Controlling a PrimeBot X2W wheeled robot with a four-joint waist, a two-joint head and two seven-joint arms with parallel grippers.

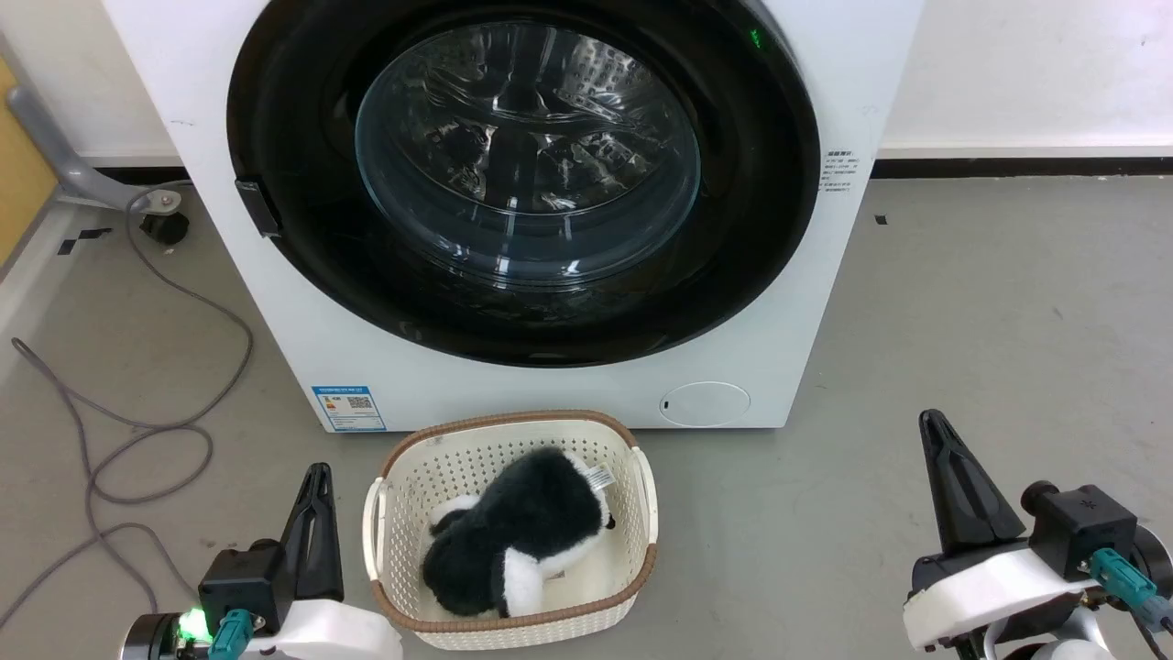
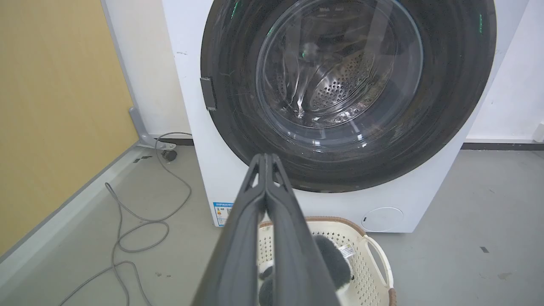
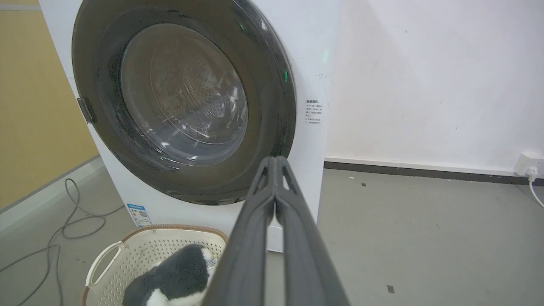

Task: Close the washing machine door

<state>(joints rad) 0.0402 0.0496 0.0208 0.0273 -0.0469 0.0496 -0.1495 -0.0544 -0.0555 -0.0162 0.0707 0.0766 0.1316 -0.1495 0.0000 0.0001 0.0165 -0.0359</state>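
The washing machine (image 1: 568, 394) (image 2: 199, 178) (image 3: 310, 76) is a white box standing on the grey floor. Its round black-rimmed washing machine door (image 1: 522, 174) (image 2: 348, 89) (image 3: 182, 97) lies flat against the front, the steel drum showing through the glass bowl. A dark latch tab (image 1: 257, 207) sits on the door's left rim. My left gripper (image 1: 316, 472) (image 2: 265, 158) is shut and empty at the lower left, well short of the machine. My right gripper (image 1: 933, 423) (image 3: 275, 160) is shut and empty at the lower right, also apart from the door.
A cream perforated basket (image 1: 394, 477) (image 2: 374, 255) (image 3: 127, 250) holding a black-and-white plush toy (image 1: 513, 541) stands on the floor right before the machine, between my grippers. A grey cable (image 1: 137, 431) loops on the left floor. A yellow panel (image 2: 51, 106) bounds the left; bare floor lies right.
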